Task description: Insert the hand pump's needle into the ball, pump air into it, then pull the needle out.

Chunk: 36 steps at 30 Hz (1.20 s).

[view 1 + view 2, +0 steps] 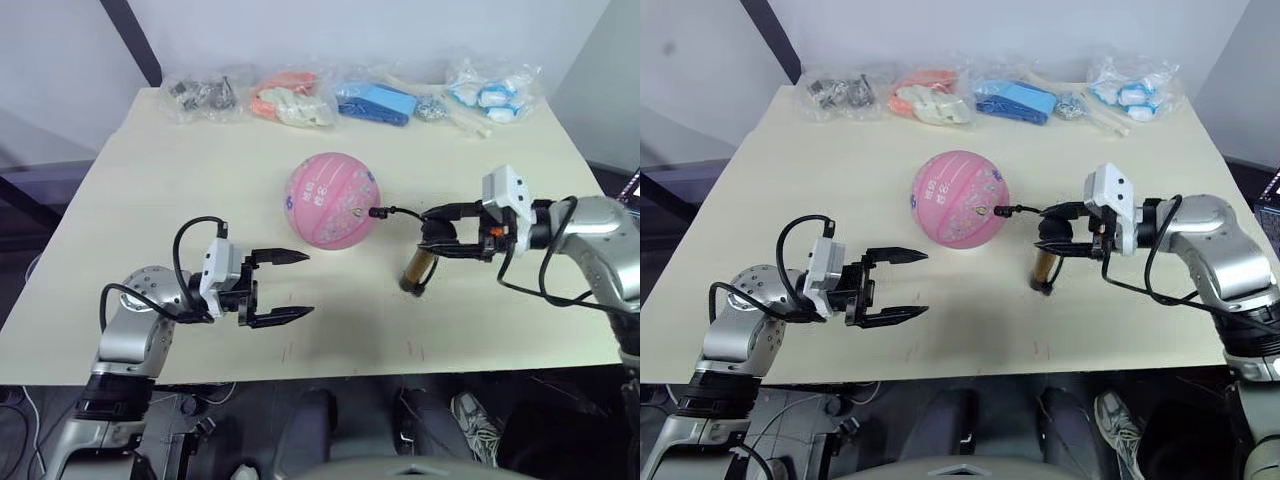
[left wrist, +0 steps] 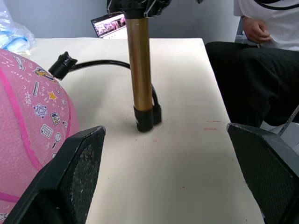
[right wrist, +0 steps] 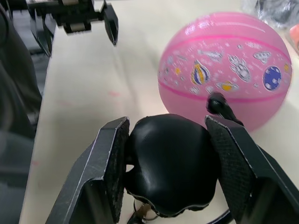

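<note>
The pink ball (image 1: 332,200) with cartoon prints rests near the middle of the table (image 1: 150,200). To its right the gold hand pump (image 1: 415,272) stands nearly upright on its black foot. My right gripper (image 1: 440,232) is shut on the pump's black top handle (image 3: 170,163). A thin black hose (image 1: 405,212) arcs from the pump to a small black fitting (image 1: 377,212) that sits against the ball's right side. The needle itself is hidden there. My left gripper (image 1: 307,285) is open and empty, well above the table a little in front and to the left of the ball.
Several clear plastic bags line the table's far edge: dark parts (image 1: 200,95), orange and white items (image 1: 290,100), blue pieces (image 1: 375,102), blue-white items (image 1: 490,90). A seated person (image 2: 261,70) is beyond the table's right side, with a laptop (image 2: 110,23) nearby.
</note>
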{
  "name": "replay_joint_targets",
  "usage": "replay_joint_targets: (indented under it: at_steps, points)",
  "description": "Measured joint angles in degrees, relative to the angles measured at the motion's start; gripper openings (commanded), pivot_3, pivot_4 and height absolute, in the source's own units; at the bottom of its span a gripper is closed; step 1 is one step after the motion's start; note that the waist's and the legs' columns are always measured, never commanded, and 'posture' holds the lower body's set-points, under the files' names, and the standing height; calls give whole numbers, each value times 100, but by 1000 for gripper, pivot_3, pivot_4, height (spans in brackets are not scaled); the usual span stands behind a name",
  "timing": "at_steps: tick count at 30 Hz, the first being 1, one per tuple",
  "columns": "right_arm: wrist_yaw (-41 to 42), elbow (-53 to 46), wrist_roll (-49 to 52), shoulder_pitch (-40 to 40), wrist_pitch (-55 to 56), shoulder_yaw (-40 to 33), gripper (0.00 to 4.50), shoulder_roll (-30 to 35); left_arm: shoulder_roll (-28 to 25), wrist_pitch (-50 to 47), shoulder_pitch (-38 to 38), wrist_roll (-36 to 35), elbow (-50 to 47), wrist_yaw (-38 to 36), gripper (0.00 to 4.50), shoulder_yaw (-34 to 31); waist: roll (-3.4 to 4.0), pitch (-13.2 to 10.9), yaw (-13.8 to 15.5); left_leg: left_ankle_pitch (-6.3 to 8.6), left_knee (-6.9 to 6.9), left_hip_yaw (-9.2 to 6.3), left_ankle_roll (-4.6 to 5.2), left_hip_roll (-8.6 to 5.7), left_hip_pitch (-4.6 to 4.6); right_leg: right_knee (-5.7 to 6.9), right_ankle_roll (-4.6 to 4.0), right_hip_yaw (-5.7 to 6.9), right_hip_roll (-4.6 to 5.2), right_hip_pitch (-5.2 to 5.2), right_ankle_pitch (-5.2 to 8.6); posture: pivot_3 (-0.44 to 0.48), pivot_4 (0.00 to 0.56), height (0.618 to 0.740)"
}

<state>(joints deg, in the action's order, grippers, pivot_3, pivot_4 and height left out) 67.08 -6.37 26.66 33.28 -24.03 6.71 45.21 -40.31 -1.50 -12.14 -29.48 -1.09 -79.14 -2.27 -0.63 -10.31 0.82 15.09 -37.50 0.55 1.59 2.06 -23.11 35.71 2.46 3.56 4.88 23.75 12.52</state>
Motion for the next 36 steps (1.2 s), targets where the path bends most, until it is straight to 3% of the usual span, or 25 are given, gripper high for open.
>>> replay_joint_targets:
  at_steps: [26, 36]
  points:
    - [872, 419, -1036, 607, 354, 109, 2092, 741, -62, -61, -146, -180, 32, -244, 4428, -192, -9, -7, -11, -2, -9, 38, -7, 1, 7, 11, 3, -33, -2, 7, -2, 0, 150, 740]
    - [712, -64, -1783, 540, 749, 842, 2092, 279, -62, -70, -176, -220, 37, -310, 4428, -203, -9, -7, -18, -3, -34, 40, -8, 4, 7, 25, 4, -37, -7, 6, -4, 0, 150, 740]
